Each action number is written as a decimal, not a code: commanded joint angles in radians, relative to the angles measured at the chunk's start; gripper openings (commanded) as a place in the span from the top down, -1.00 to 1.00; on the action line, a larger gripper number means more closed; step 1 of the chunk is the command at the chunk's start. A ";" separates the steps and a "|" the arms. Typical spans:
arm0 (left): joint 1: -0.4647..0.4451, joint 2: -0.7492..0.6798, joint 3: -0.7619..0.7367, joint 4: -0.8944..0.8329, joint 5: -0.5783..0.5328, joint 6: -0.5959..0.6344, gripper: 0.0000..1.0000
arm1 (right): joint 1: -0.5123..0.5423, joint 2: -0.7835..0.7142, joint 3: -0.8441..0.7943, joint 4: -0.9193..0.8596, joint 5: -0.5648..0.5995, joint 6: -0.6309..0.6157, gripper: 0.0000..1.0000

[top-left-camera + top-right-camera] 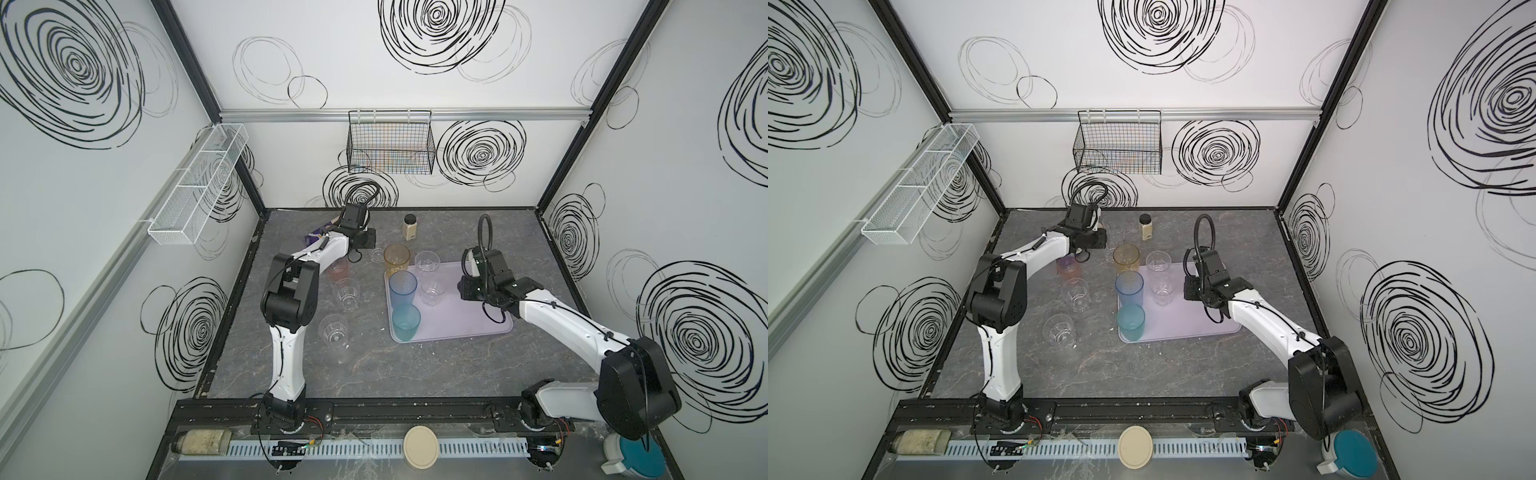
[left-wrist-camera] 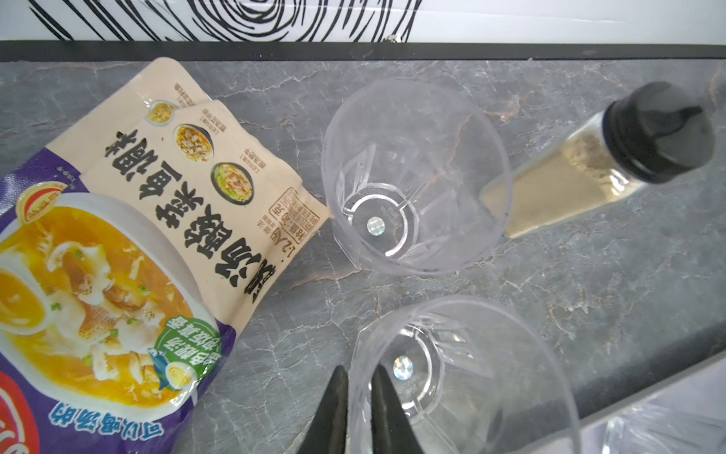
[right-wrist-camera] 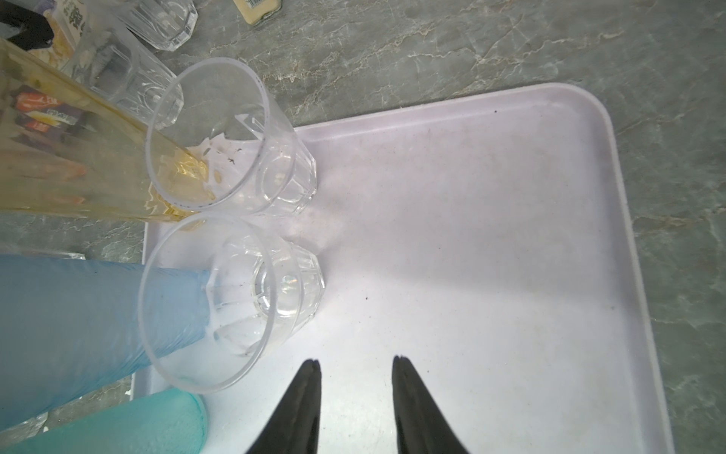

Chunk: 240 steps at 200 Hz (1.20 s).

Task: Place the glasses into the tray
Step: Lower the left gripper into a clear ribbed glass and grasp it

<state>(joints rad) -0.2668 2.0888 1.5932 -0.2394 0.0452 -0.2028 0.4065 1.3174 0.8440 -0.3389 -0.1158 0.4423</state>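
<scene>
— While the left gripper (image 2: 359,369) is showing only its tips at the edge of its wrist view, are you making out what it is doing?

— It is pinching the wall of a short clear glass (image 2: 463,365), one black finger inside the rim and one outside. That glass is running off the frame, so I cannot tell whether it is resting on the table (image 2: 589,275) or hanging above it. In both top views it is showing only as a faint outline beside the amber glass (image 1: 397,258).

— Where is the tray lying?

— The tray (image 3: 491,236) is lying on the right half of the table, under the right gripper (image 3: 356,361). That gripper's fingers are standing apart over bare plastic, holding nothing.

— What is standing on it?

— A blue glass (image 3: 78,326), a teal glass (image 3: 137,424), a far clear glass (image 3: 235,149) and a near clear glass (image 3: 235,302) are standing along its left side. The amber glass is standing at the far left corner, and I cannot tell whether its foot is sitting on the rim or just off it.

— Is anything else hiding?

— The left arm (image 1: 291,291) is covering part of a pink glass (image 1: 338,268) and, in the top views, most of a food pouch (image 2: 137,236). The foot of a black-capped jar (image 2: 628,157) is showing through the wall of a second clear glass (image 2: 412,177) in the left wrist view, but is in plain sight in the top views.
</scene>
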 commanded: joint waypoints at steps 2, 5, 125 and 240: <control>0.013 -0.065 0.004 -0.004 0.016 0.008 0.79 | -0.003 0.002 0.036 0.006 -0.021 0.021 0.28; 0.014 -0.067 0.007 -0.009 0.013 0.011 0.80 | -0.003 0.001 0.035 0.007 -0.023 0.022 0.28; 0.033 -0.280 -0.127 0.062 -0.079 -0.050 0.88 | 0.003 -0.007 0.003 0.025 -0.027 0.046 0.29; -0.159 -0.588 -0.134 0.022 -0.215 -0.043 0.91 | -0.083 -0.018 -0.001 0.065 -0.039 0.024 0.30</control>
<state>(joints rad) -0.3424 1.5345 1.4067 -0.2363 -0.1303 -0.2729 0.3546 1.3174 0.8497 -0.3004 -0.1558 0.4747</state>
